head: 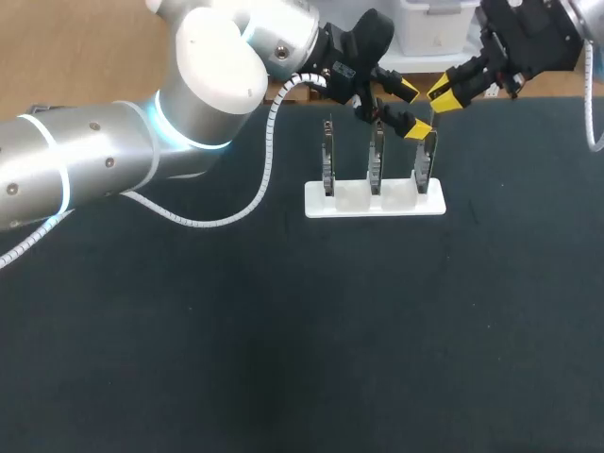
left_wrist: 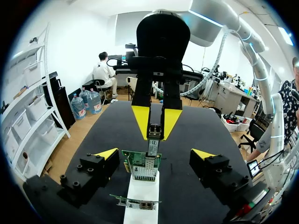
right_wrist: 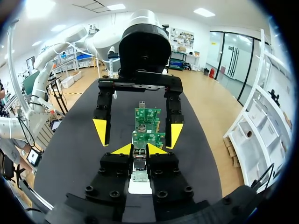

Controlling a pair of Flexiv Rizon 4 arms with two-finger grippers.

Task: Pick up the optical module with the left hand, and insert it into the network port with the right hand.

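The optical module [left_wrist: 154, 133], a small metal block, is pinched between the yellow tips of my right gripper [left_wrist: 155, 122], end-on just above the green network card [left_wrist: 141, 160] and its metal port cage. In the right wrist view the right gripper [right_wrist: 139, 149] is shut on the module [right_wrist: 139, 161], with the green cards [right_wrist: 147, 120] right ahead. My left gripper [left_wrist: 155, 154] stands open, one finger on each side of that card, holding nothing. From above, the left gripper [head: 411, 109] and right gripper [head: 442, 94] face each other over the rightmost card [head: 425, 162].
A white stand [head: 375, 200] on the dark table mat holds three upright cards in a row, the others being the left card [head: 327, 156] and the middle card [head: 376, 156]. My left arm [head: 104, 156] crosses the far left of the table.
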